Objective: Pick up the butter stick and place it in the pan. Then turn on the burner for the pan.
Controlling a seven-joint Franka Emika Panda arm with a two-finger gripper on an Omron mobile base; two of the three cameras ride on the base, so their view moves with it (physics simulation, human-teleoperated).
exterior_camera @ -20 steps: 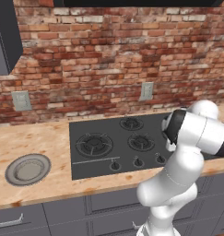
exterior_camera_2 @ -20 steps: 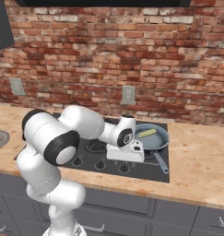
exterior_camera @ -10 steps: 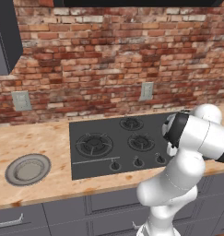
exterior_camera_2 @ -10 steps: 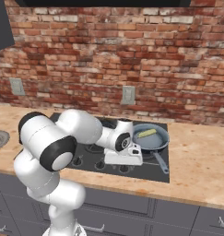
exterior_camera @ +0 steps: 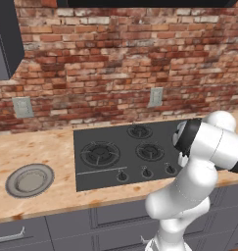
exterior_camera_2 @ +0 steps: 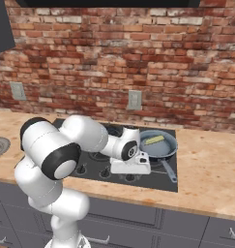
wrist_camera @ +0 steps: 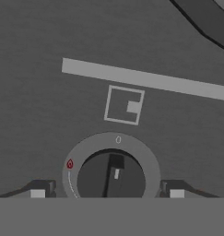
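The butter stick [exterior_camera_2: 152,140], a pale yellow bar, lies inside the pan [exterior_camera_2: 160,147], a dark skillet on the right burner with its handle pointing toward the counter's front. My gripper [exterior_camera_2: 130,170] points down at the front row of stove knobs, just left of the pan handle. In the hand view my gripper [wrist_camera: 107,189] is open, its fingertips [wrist_camera: 39,189] standing either side of a round black knob [wrist_camera: 112,174] without touching it. The knob's bar points at the 0 mark, and a red flame sign sits to its left.
The black cooktop [exterior_camera: 106,162] is set in a wooden counter, with its knobs [exterior_camera: 146,171] along the front edge. A flat grey round plate [exterior_camera: 30,180] lies on the counter to the left. A brick wall with outlets [exterior_camera: 155,96] runs behind.
My hand has barely moved, still down at the front knob row. Butter and pan have stayed put.
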